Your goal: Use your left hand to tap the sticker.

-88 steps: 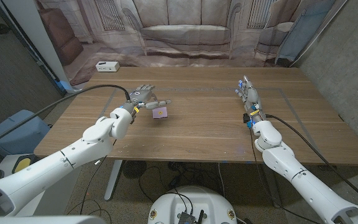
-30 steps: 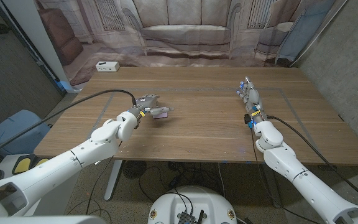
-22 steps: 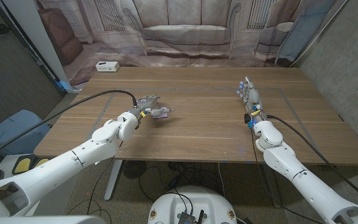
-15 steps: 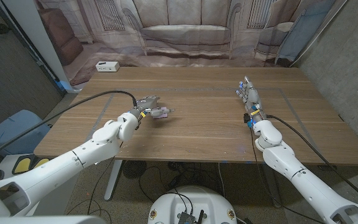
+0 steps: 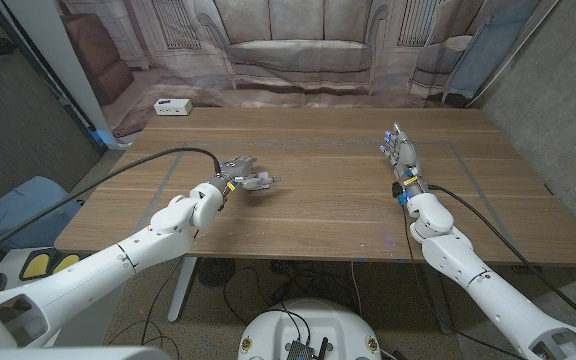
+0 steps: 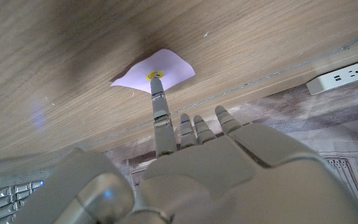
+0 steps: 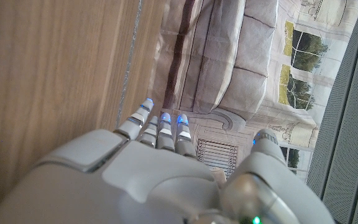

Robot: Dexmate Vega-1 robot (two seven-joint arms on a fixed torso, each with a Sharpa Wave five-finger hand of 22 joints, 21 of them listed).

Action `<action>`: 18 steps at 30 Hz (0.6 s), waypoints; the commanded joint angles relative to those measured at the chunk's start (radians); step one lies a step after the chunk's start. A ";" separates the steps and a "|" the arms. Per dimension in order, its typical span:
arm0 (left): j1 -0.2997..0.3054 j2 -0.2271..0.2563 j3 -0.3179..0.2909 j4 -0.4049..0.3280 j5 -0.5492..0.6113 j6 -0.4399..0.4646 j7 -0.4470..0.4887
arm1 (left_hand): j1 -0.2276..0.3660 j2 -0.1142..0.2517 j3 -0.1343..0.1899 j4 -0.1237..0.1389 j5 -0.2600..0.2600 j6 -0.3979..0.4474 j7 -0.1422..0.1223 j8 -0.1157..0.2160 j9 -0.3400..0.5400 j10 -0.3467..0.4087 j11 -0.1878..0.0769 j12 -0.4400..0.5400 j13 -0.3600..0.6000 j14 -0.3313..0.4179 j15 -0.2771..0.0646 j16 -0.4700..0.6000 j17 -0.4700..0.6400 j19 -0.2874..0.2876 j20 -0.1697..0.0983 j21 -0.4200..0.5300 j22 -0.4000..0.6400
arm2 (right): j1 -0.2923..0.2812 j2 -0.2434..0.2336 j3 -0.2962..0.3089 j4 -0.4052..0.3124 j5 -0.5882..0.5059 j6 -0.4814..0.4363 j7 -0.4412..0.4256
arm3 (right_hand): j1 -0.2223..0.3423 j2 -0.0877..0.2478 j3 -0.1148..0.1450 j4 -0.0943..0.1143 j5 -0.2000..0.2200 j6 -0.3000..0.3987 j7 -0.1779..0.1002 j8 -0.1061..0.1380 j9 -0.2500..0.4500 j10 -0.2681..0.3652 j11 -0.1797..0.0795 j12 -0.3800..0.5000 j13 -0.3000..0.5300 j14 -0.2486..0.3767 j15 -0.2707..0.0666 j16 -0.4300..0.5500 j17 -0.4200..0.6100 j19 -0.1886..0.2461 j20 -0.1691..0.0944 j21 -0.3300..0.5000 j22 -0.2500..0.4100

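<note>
One left robot hand (image 6: 229,174) fingertip now on the sticker (image 6: 156,70).

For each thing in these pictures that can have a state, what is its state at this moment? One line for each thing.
left hand: over the sticker, one finger stretched out with its tip on the sticker, the other fingers straight.
sticker: lies on the table, pale purple with a yellow dot, touched at the dot by the fingertip.
right hand: holds nothing, fingers straight, at the table's right side.
white power strip: lies at the table's far left edge.
table: wooden, bears the sticker.
</note>
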 commanded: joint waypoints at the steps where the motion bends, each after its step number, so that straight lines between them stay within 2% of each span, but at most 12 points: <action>1: 0.010 -0.010 0.007 0.007 0.005 0.009 0.028 | 0.007 0.010 0.000 -0.003 0.002 -0.001 -0.015 -0.005 0.003 0.000 0.000 0.003 0.000 -0.001 0.006 0.003 -0.001 -0.004 0.000 0.001 0.004 | -0.010 -0.004 0.002 -0.004 0.006 -0.004 -0.003 | 0.002 0.011 -0.003 -0.001 0.002 0.008 -0.003 -0.002 0.002 0.003 0.003 -0.001 0.005 0.004 0.004 -0.006 0.002 0.007 0.006 -0.002 0.004; 9: 0.008 -0.014 0.009 0.018 -0.007 0.007 0.028 | 0.016 0.018 0.000 -0.006 0.001 -0.035 -0.030 -0.017 0.003 -0.012 0.002 -0.002 0.001 -0.002 0.011 0.002 -0.001 -0.004 0.003 0.001 0.004 | -0.015 -0.006 0.003 -0.011 0.008 -0.013 -0.007 | 0.002 0.011 -0.004 -0.001 0.002 0.009 -0.003 -0.003 0.002 0.002 0.004 -0.002 0.005 0.004 0.005 -0.006 0.002 0.007 0.006 -0.002 0.004; 18: 0.010 -0.020 0.013 0.033 -0.015 0.010 0.039 | 0.020 0.022 0.000 -0.007 0.000 -0.026 -0.026 -0.012 0.004 -0.011 0.001 -0.001 0.001 0.001 0.010 0.004 -0.001 -0.004 0.007 0.001 0.004 | -0.018 -0.006 0.004 -0.019 0.009 -0.023 -0.018 | 0.002 0.011 -0.004 -0.001 0.002 0.010 -0.003 -0.002 0.002 0.003 0.003 -0.002 0.005 0.005 0.005 -0.006 0.002 0.007 0.006 -0.002 0.004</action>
